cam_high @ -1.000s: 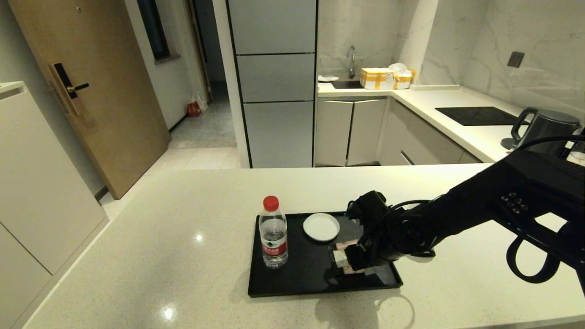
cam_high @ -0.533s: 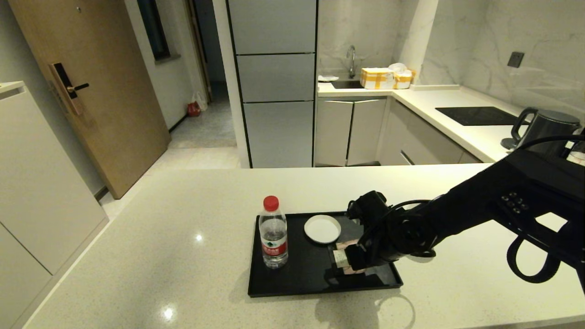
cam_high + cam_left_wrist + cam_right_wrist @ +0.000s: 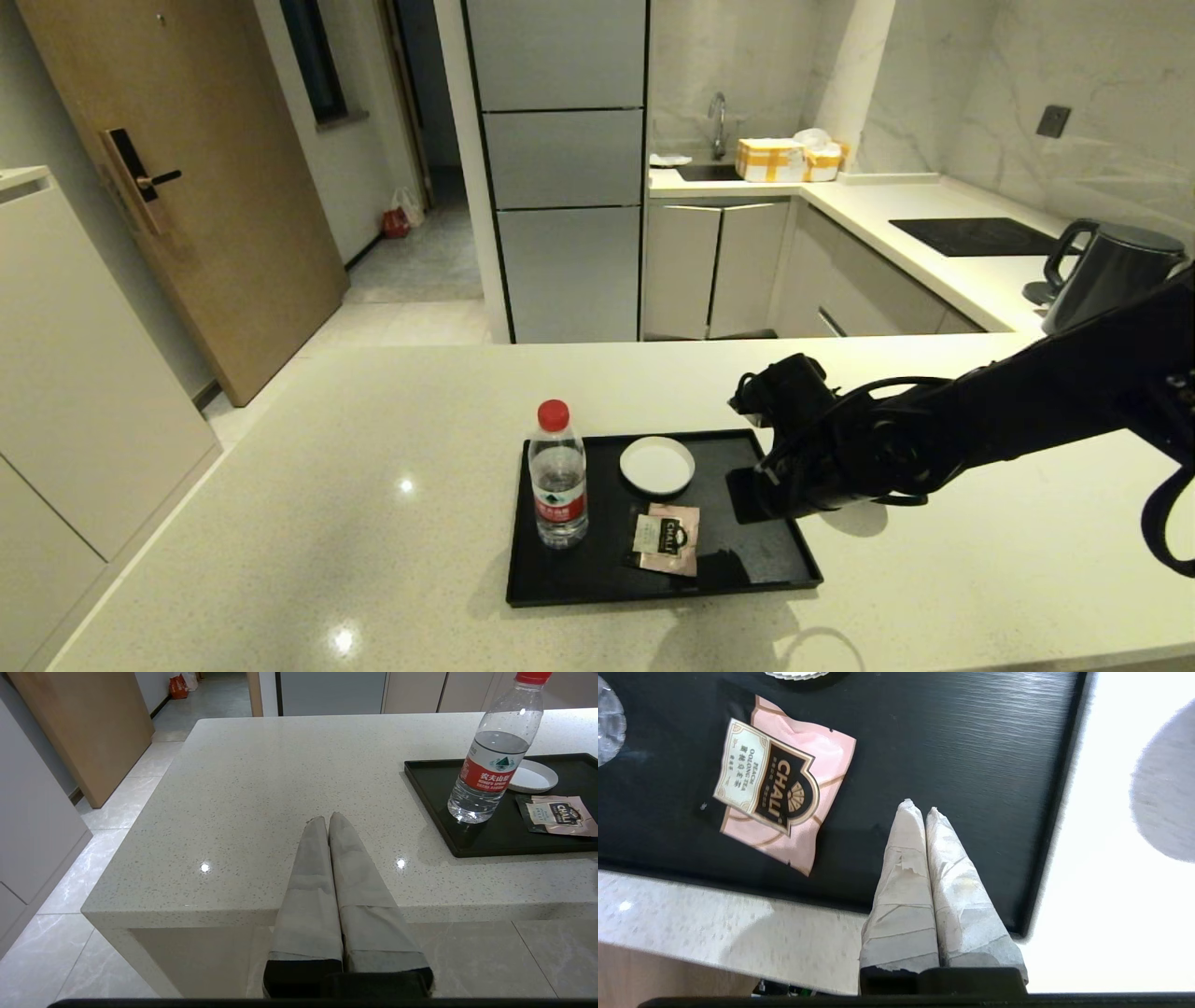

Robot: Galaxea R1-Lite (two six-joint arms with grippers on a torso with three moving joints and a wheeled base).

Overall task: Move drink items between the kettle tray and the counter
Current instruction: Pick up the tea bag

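Right end effector point(image 3: 920, 807) hovers closed above kettle tray point(image 3: 560, 579).

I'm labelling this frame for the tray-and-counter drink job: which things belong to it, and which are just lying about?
Belongs to the job:
tea sachet
cup
kettle tray
counter
right gripper

Lying about:
water bottle
kettle
yellow boxes

The tea sachet point(image 3: 783, 787) lying on the kettle tray point(image 3: 971, 742) reads "CHALI" in pale letters on its dark arched label, with "PEACH OOLONG TEA" in small print beside it. The water bottle point(image 3: 491, 760) carries a red label with white Chinese characters, 农夫山泉, and smaller print below that is too fine to read.
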